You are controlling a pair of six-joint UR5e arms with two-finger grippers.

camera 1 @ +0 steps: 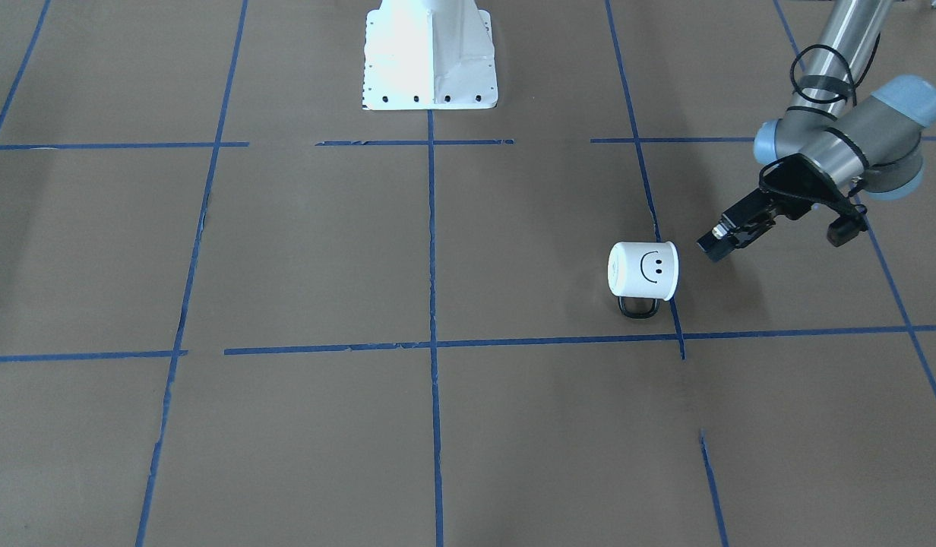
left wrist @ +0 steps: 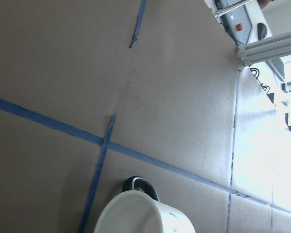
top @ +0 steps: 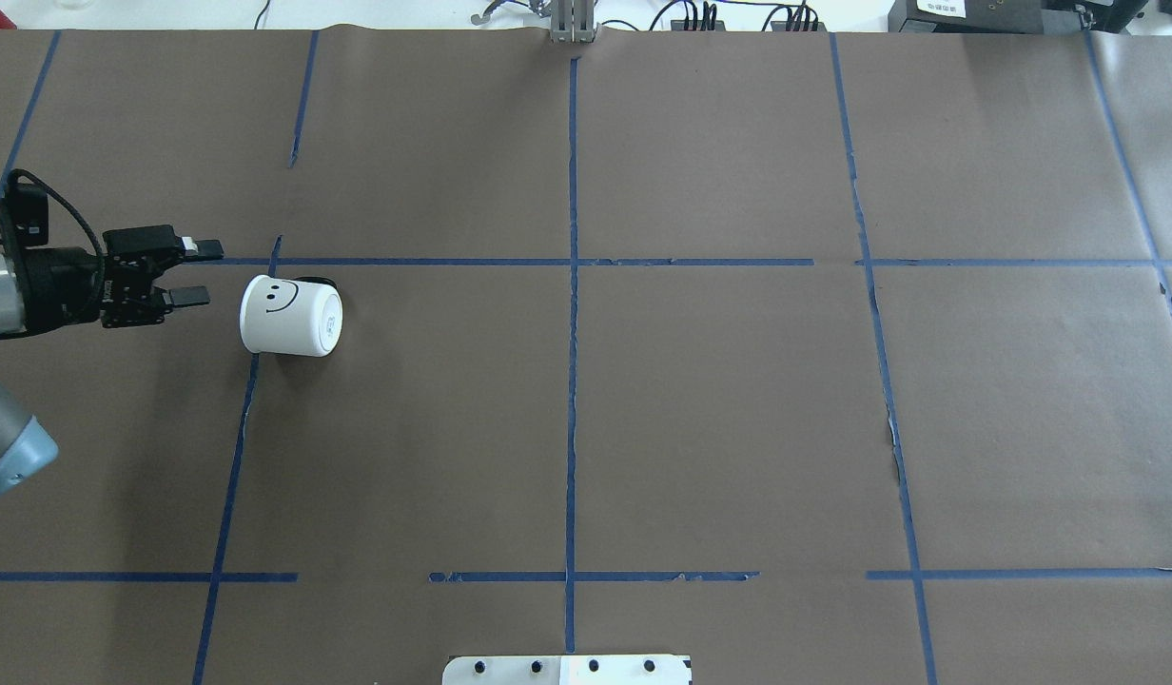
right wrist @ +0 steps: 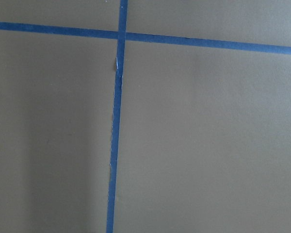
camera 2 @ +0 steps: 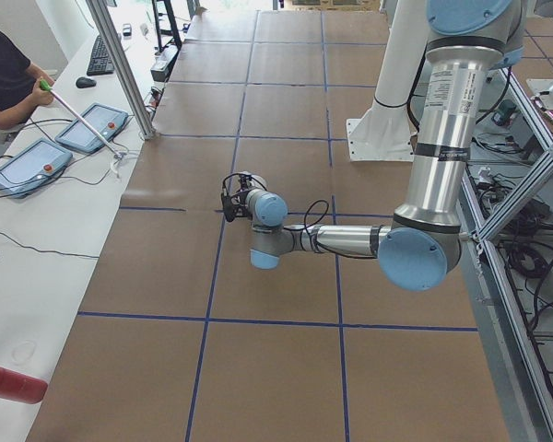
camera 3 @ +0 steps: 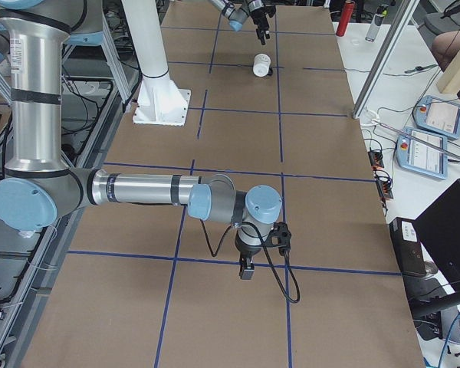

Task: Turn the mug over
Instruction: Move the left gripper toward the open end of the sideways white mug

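Note:
The white mug [top: 291, 316] with a black smiley face lies on its side on the brown paper at the table's left. Its closed base faces the table's middle and its rim faces my left gripper. Its dark handle [camera 1: 637, 306] points to the far side. The mug also shows in the front view [camera 1: 643, 270], the right side view [camera 3: 259, 65] and the left wrist view [left wrist: 143, 213]. My left gripper [top: 201, 274] is open and empty, higher than the mug and a short gap from its rim. My right gripper [camera 3: 245, 268] hovers over bare paper far from the mug; I cannot tell whether it is open.
Blue tape lines [top: 573, 285] divide the paper into squares. The white robot pedestal [camera 1: 430, 57] stands at the table's near middle edge. An aluminium post [camera 2: 120, 69], control pendants [camera 2: 18, 166] and a seated operator are beyond the far edge.

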